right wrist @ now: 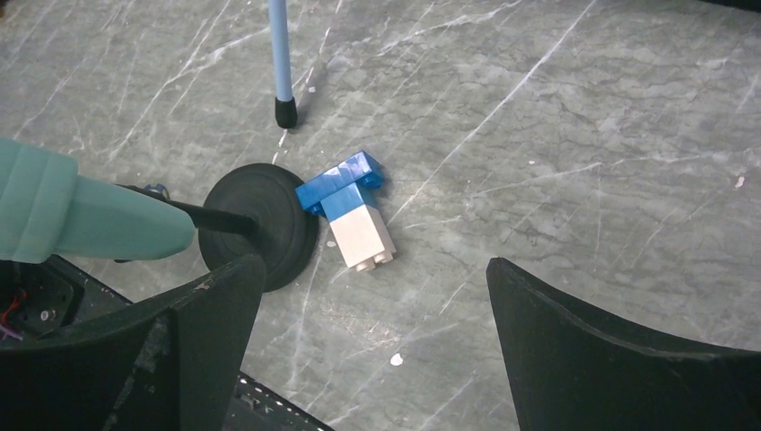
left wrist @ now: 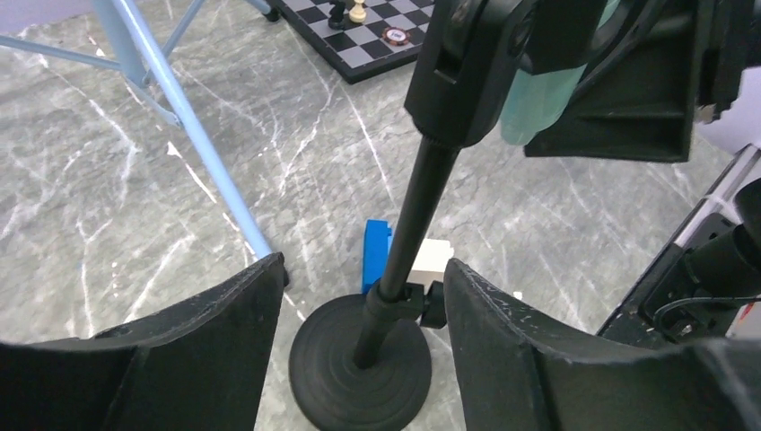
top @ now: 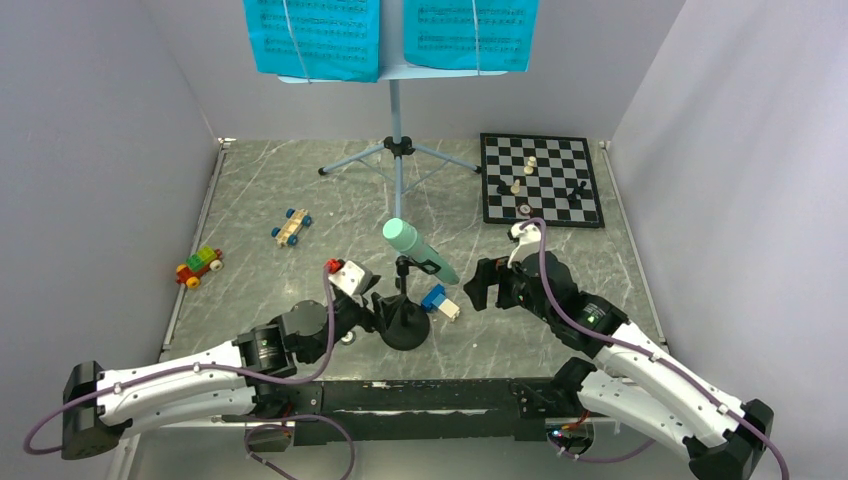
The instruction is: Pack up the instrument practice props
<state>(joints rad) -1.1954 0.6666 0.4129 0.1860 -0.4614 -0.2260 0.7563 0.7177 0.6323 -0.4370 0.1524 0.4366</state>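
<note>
A small black mic stand [top: 405,325] with a round base stands near the table's front, holding the mint-green toy microphone [top: 420,250] tilted in its clip. My left gripper [left wrist: 363,269] is open, one finger on each side of the stand's pole [left wrist: 413,215] well above the base [left wrist: 359,368], with gaps on both sides. My right gripper [right wrist: 375,269] hangs wide open over bare table to the right of the stand, holding nothing. The pale-blue music stand [top: 397,110] stands at the back with two cyan sheet-music pages [top: 315,35] [top: 470,30] on its desk.
A blue-white block [top: 440,302] lies against the mic stand's base on its right. A chessboard [top: 540,180] with pieces sits at the back right. Two toy cars [top: 292,227] [top: 199,266] lie on the left. One music-stand leg [left wrist: 193,126] ends close behind my left finger.
</note>
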